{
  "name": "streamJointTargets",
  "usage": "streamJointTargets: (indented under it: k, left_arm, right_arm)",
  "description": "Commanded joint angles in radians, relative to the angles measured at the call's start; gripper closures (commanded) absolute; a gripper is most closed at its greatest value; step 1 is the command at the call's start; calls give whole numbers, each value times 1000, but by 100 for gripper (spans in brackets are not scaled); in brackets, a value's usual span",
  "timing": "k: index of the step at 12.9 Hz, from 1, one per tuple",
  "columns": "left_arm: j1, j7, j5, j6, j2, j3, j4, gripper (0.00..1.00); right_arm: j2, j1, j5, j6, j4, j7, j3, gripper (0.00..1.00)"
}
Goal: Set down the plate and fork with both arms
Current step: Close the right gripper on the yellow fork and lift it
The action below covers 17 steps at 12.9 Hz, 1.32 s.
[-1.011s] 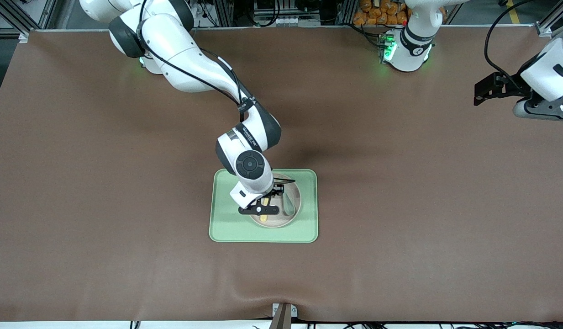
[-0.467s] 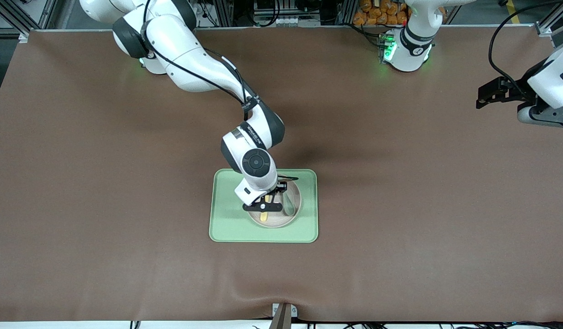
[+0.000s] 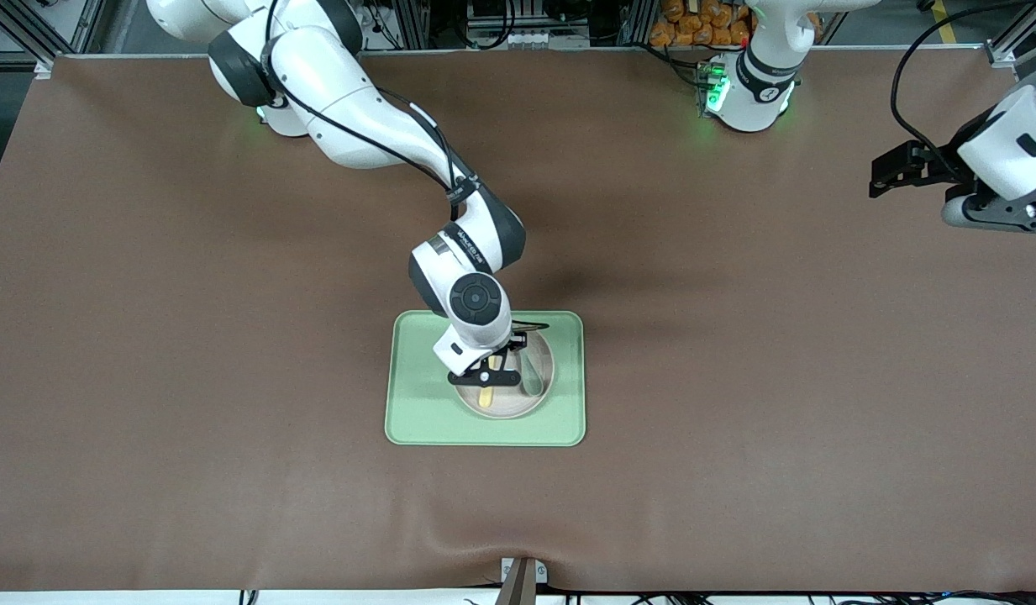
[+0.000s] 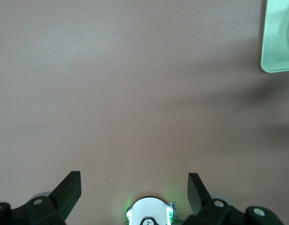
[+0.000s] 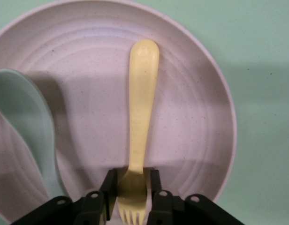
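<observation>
The off-white plate (image 3: 536,402) sits on the light-green tray (image 3: 417,412) in the middle of the table. The pale-yellow fork (image 3: 485,398) lies on the plate, handle toward the front camera. My right gripper (image 3: 487,372) is low over the plate. In the right wrist view the right gripper (image 5: 133,177) is closing on the fork (image 5: 144,93) at its head, with the tines between the fingers, and the plate (image 5: 88,93) is under it. My left arm (image 3: 1001,151) waits high at its own end of the table. The left gripper (image 4: 133,185) is open and empty.
A grey-green spoon (image 3: 530,378) lies on the plate beside the fork, toward the left arm's end; it also shows in the right wrist view (image 5: 27,108). A corner of the tray (image 4: 278,42) shows in the left wrist view. Brown cloth covers the table.
The right gripper has shifted a little over the plate. The fork has hardly moved. The left arm's hand has swayed slightly.
</observation>
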Motion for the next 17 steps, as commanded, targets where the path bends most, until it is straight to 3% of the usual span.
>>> streamJointTargets:
  k: [1,2,4,12,17]
  left_arm:
    - [36,-36,28,-14,-10,-58,3,0]
    - [36,-39,28,-14,-15,-60,1,0]
    - [39,-38,19,-14,-16,-60,1,0]
    - [-5,-41,19,-5,-32,-60,3,0]
    - [-5,-134,21,44,-47,-69,-2,0]
  right_arm:
    - [-5,10,-32,-22,-4,20,-7,89]
    - [-5,9,-32,-23,-4,19,-7,96]
    - [-11,-3,-27,-48,6,19,-7,100]
    - [-72,-98,33,-127,51,-65,12,100]
    - [-100,-180,26,-137,-50,-193,10,100]
